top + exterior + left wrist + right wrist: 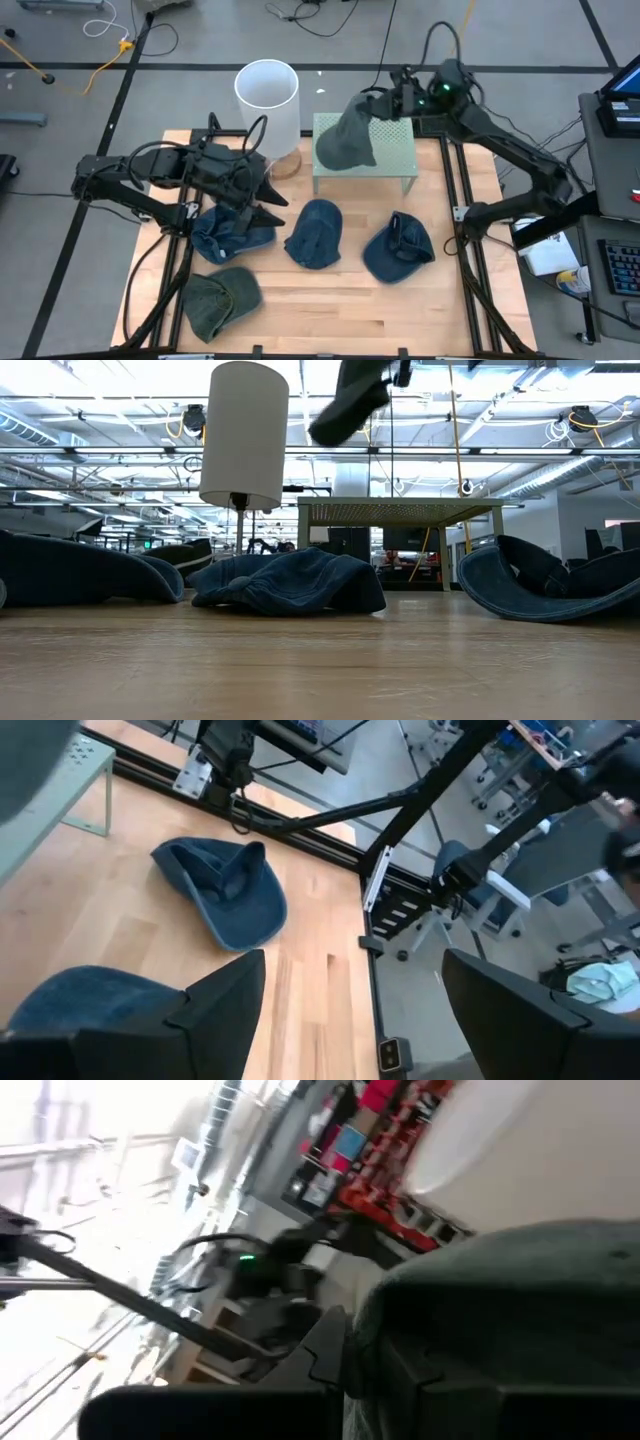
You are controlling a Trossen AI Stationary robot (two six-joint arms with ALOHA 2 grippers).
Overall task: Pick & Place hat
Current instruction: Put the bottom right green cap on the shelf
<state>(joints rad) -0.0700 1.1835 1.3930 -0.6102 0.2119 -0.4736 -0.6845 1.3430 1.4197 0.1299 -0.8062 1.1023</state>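
Observation:
My right gripper [385,103] is shut on a grey-green hat [345,140], held in the air over the pale green perforated stand [395,160] at the table's far side. The low view shows that hat [350,405] well above the stand's top [400,510]. My left gripper [265,200] is open and hovers at the left, well above a blue hat [230,237] that lies flat on the table. In the left wrist view its fingers frame bare wood, with another blue hat [225,890] beyond. My right gripper holds the grey-green hat by its upper edge [368,105], coming at it from the table's right. The hat hangs below the fingers, lifted clear of the stand. In the right wrist view the hat's cloth [520,1320] fills the space beside a finger [330,1350] and hides the pinch.
Two more blue hats lie mid-table [315,232] and to the right [398,248]; a green hat [220,300] lies near the left near corner. A white cylinder [268,100] stands on a round base left of the stand. Black frame rails run along both table sides.

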